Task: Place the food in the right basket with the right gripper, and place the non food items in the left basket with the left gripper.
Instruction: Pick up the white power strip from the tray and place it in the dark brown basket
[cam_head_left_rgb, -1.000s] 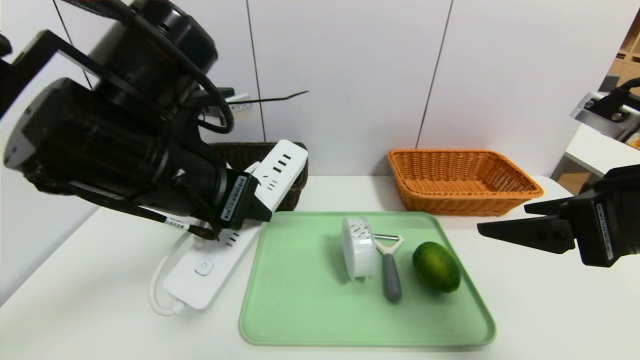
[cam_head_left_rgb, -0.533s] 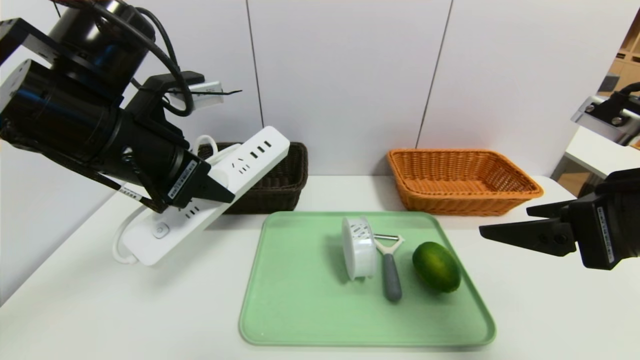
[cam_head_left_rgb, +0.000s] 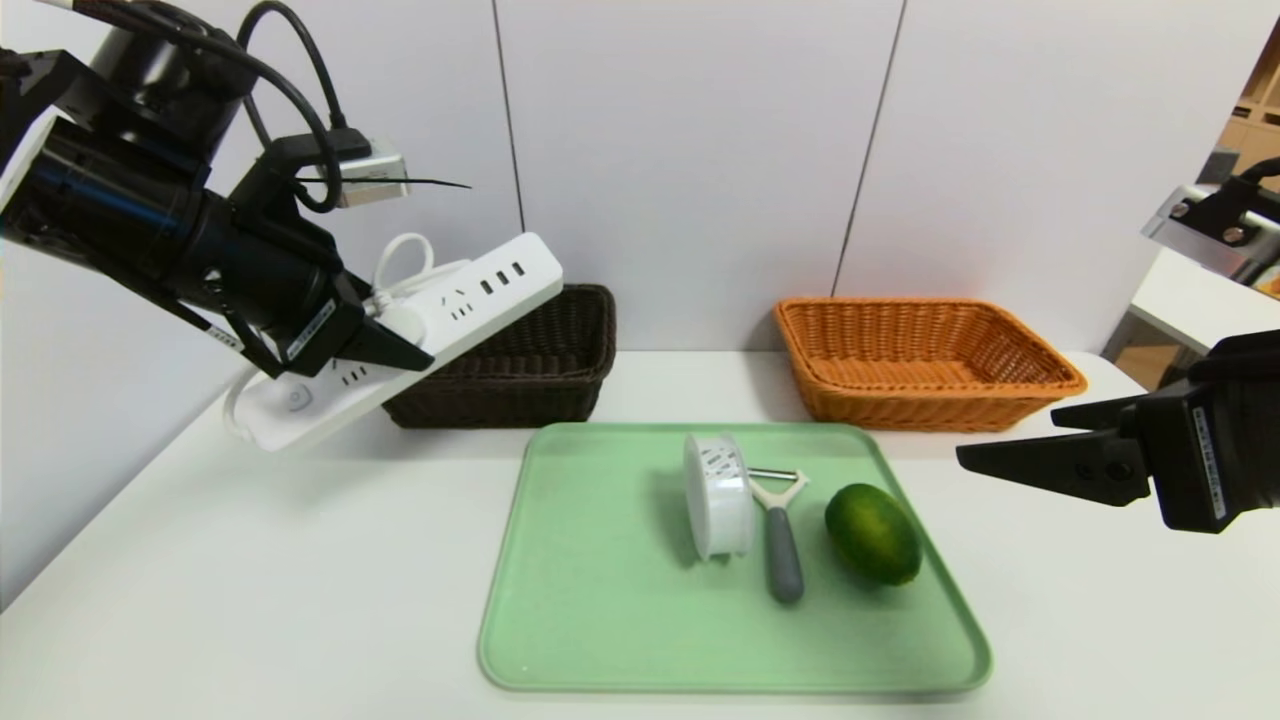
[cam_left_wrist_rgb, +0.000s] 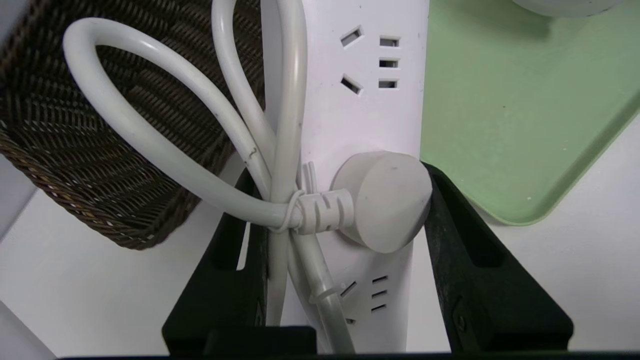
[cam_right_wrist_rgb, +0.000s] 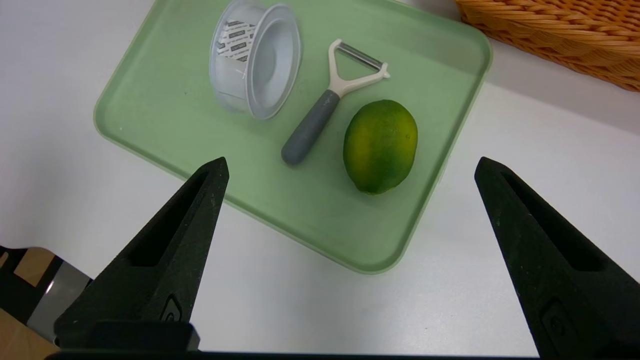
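Note:
My left gripper (cam_head_left_rgb: 405, 350) is shut on a white power strip (cam_head_left_rgb: 420, 320) with its coiled cord and plug (cam_left_wrist_rgb: 385, 200). It holds the strip tilted in the air, its far end over the front right of the dark brown left basket (cam_head_left_rgb: 520, 365). On the green tray (cam_head_left_rgb: 600, 620) lie a green lime (cam_head_left_rgb: 872, 533), a grey-handled peeler (cam_head_left_rgb: 781, 540) and a white round container (cam_head_left_rgb: 716, 495) on its side. The orange right basket (cam_head_left_rgb: 925, 365) holds nothing I can see. My right gripper (cam_right_wrist_rgb: 350, 170) hovers open beside the tray's right edge, near the lime (cam_right_wrist_rgb: 380, 145).
A white wall stands right behind both baskets. Another table edge and metal fixture (cam_head_left_rgb: 1200, 235) show at the far right. Bare white tabletop (cam_head_left_rgb: 250, 580) lies left of the tray and in front of it.
The left gripper has lifted the power strip off the table and carried it up, left and back toward the brown basket. The right gripper has stayed in place.

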